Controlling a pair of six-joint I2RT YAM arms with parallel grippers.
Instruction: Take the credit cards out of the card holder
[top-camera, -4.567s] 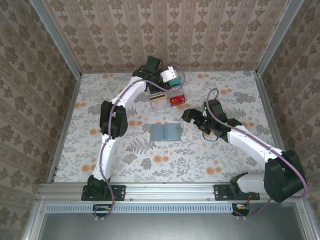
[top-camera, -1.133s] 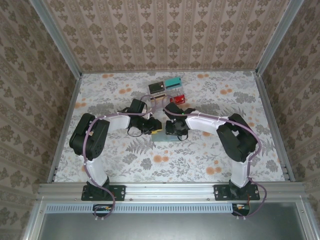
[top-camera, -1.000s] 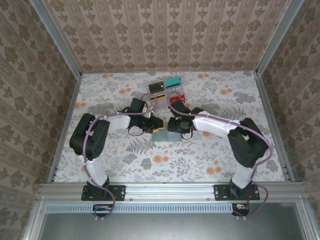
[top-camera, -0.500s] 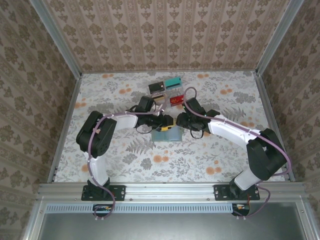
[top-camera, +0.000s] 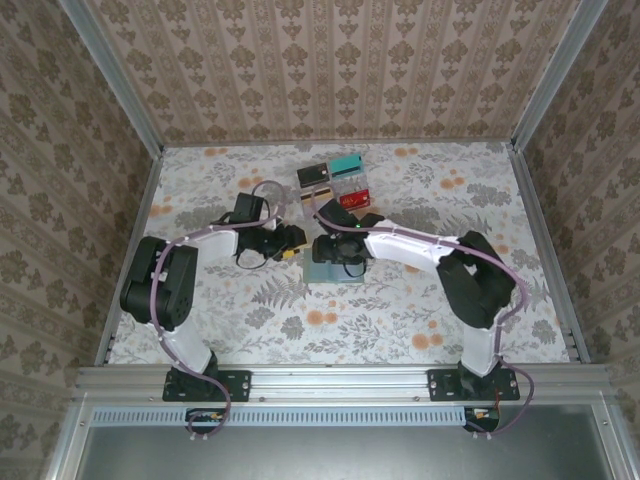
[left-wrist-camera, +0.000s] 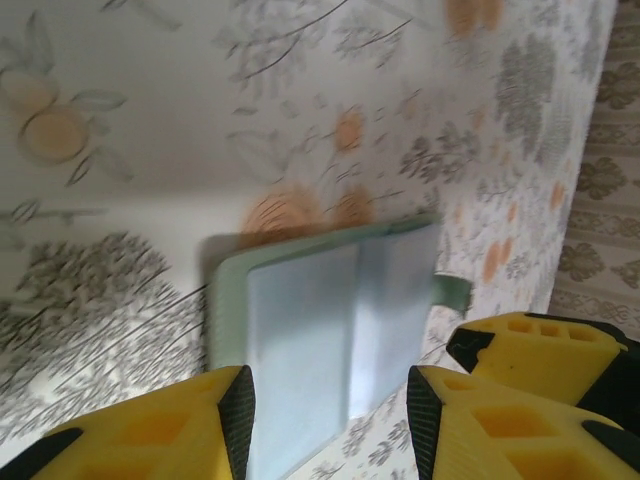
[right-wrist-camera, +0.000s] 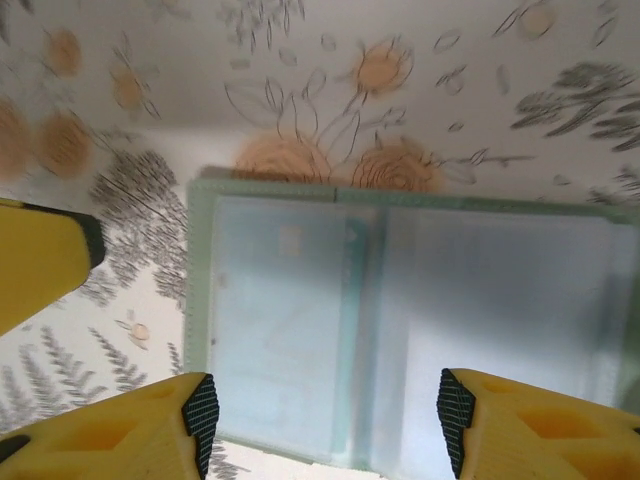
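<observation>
Card holder (right-wrist-camera: 480, 300) lies open flat; right hand's (right-wrist-camera: 325, 405) spread fingers straddle one panel.

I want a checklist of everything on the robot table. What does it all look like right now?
Surface: floral table, flat.
Job's things: card holder lies open; credit cards lie at the far side.
Clutter: clear boxes by the cards.
Grippers: left gripper and right gripper both open, empty, at the holder.
Cables: purple cables run along the arms.
Surroundings: patterned walls, metal frame.
</observation>
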